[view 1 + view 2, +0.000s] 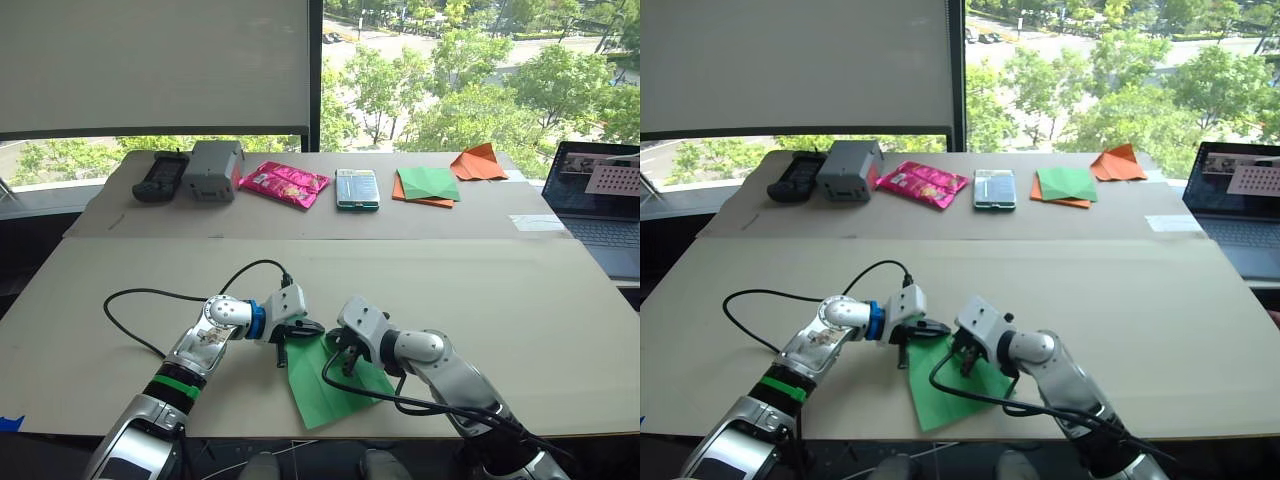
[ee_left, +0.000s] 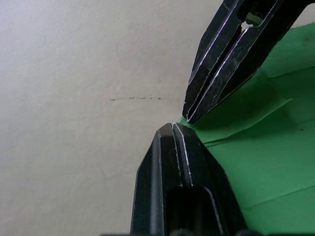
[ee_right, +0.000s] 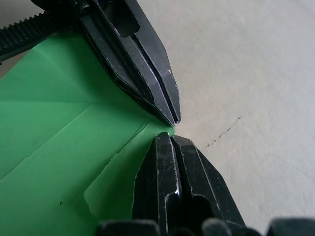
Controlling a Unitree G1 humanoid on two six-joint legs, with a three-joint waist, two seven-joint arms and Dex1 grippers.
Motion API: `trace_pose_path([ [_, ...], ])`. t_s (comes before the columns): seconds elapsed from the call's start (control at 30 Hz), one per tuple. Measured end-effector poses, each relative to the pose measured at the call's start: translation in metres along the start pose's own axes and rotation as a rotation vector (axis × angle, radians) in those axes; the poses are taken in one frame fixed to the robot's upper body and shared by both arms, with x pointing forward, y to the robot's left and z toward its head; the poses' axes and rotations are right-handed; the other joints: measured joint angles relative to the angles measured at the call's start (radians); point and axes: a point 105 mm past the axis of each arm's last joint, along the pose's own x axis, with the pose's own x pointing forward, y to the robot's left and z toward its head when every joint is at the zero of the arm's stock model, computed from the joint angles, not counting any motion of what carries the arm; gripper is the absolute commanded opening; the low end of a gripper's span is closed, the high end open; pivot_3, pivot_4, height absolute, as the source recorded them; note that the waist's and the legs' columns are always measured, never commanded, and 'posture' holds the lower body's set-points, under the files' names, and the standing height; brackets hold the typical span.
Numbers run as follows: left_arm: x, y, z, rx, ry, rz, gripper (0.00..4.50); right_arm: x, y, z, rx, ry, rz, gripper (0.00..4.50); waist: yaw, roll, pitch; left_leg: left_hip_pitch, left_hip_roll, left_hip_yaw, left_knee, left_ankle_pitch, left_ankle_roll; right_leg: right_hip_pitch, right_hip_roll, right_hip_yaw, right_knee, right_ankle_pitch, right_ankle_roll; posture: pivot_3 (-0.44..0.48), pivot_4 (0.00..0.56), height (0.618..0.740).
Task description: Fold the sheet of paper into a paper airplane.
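Note:
The sheet of paper [image 1: 325,388] is bright green with crease lines and lies flat near the table's front edge, tapering to a point at its far end. My left gripper [image 2: 171,127] and right gripper [image 2: 189,117] are both shut. Their tips meet almost nose to nose at that pointed corner [image 3: 170,129], the left coming from the left and the right from the right. Both tips rest on or at the paper's corner, and I cannot tell whether any paper is pinched between either pair of fingers. The folded flaps [image 3: 74,118] lie flat behind the tips.
Along the back of the table stand a black controller [image 1: 160,176], a grey box [image 1: 213,170], a pink packet [image 1: 284,183], a teal box [image 1: 357,188], a green-and-orange pair of sheets [image 1: 427,185] and an orange paper plane [image 1: 478,162]. A laptop [image 1: 600,200] sits at right. A black cable [image 1: 150,300] loops at left.

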Motion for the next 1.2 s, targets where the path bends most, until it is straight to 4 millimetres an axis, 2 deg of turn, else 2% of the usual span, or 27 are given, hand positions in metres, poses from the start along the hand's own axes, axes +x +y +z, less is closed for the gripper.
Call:
trace_pose_path([
  [1.2,0.000,-0.003,0.001,0.003,0.009,-0.014,0.00,-0.029,0.002,-0.021,0.013,0.057,-0.063,0.02,0.006,-0.005,0.000,0.000,0.000,0.000,-0.001,-0.005,-0.008,0.000,-0.001,0.000,-0.003,-0.001,0.000,0.000,0.150,0.736],
])
